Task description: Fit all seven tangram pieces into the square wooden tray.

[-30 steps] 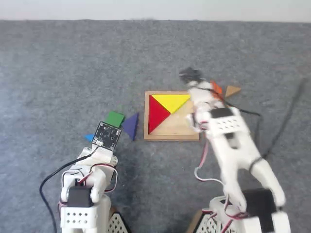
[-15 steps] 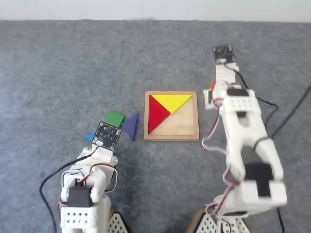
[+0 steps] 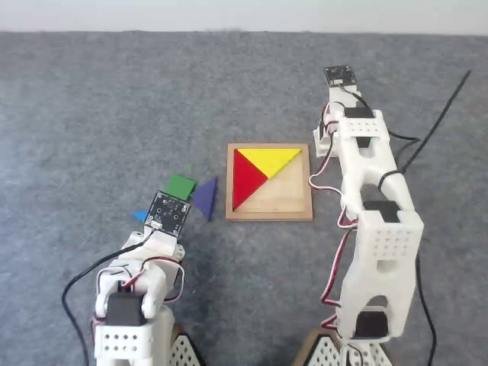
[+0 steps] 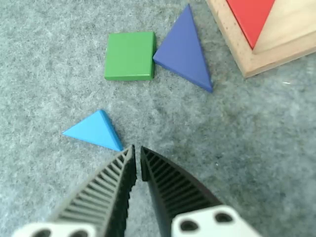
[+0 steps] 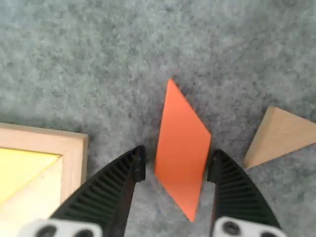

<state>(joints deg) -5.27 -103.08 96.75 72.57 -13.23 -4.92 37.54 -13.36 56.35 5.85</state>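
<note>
parallelogram piece (image 5: 181, 133), flat and orange, lies on the grey carpet (image 5: 98, 49) near the square wooden tray (image 5: 49, 136), between the wide-spread fingers of the right gripper (image 5: 176, 154). its long axis runs along the gap, so a squeeze would likely pinch its short width. left gripper (image 4: 137, 150) is pressed closed beside a small light-blue triangle (image 4: 94, 131).

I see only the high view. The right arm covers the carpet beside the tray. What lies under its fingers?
Observer: An orange parallelogram lies flat between the right gripper's open fingers.
Operator: Is any other piece near it?
Observer: A tan triangle lies beside it, on the side away from the tray.
Operator: And the left gripper?
Observer: Its fingers are shut, tips next to the light blue triangle.
</note>
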